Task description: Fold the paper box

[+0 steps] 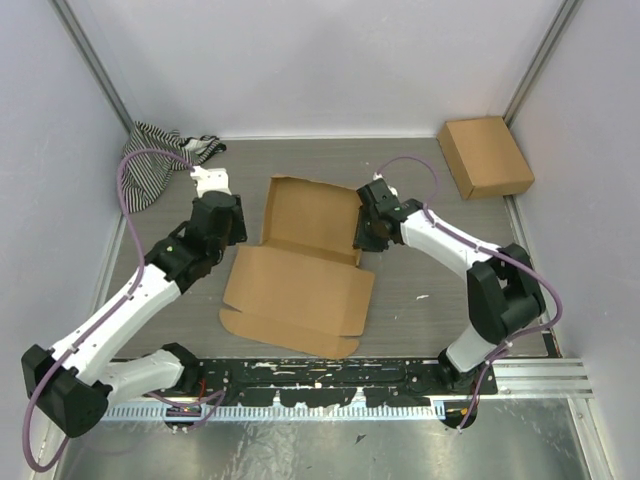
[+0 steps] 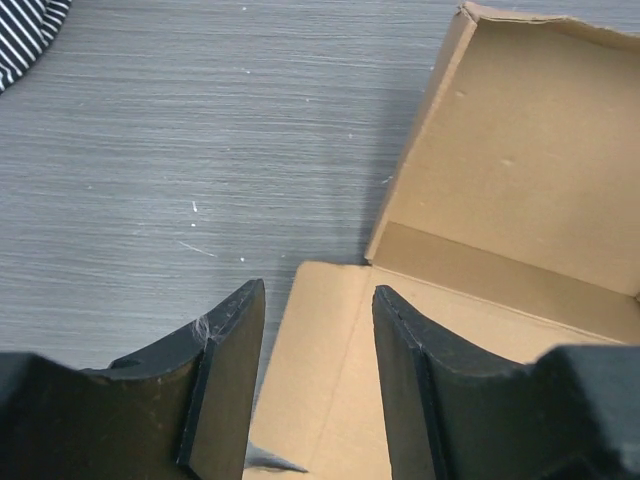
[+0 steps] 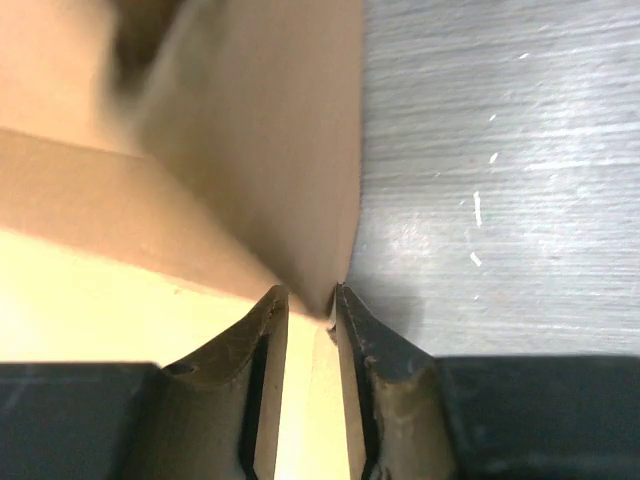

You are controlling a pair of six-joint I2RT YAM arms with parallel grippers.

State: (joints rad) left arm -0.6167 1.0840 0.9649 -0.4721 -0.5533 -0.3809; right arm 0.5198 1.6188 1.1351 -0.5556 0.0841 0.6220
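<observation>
At the far left corner of the table (image 1: pixel 420 275) I see a striped cloth (image 1: pixel 158 152) lying crumpled near the wall. Next to the right comes the left claw (image 1: pixel 230 222), and from its wrist camera I can say that it is half open, with nothing held between its fingers. One finger (image 2: pixel 225 380) is above the bare table and the other is above the cardboard. The tips do not touch the surface. The paper box (image 1: pixel 300 265) lies in the middle of the table, between the two claws. Its far half is a shallow tray with walls standing up, and its near half is a wide flap which lies flat on the table toward the arm bases. The left claw is at the left edge of this flap, just beside the near left corner of the tray. On the right side of the tray, the right claw (image 1: pixel 366 232) is opening around the standing right wall of the box. In its wrist view the two fingers are apart, on either side of the thin cardboard edge, with gray table to the right of it. Far to the right, in the back corner and well apart from everything, sits a smaller box (image 1: pixel 486 156), brown and closed.
</observation>
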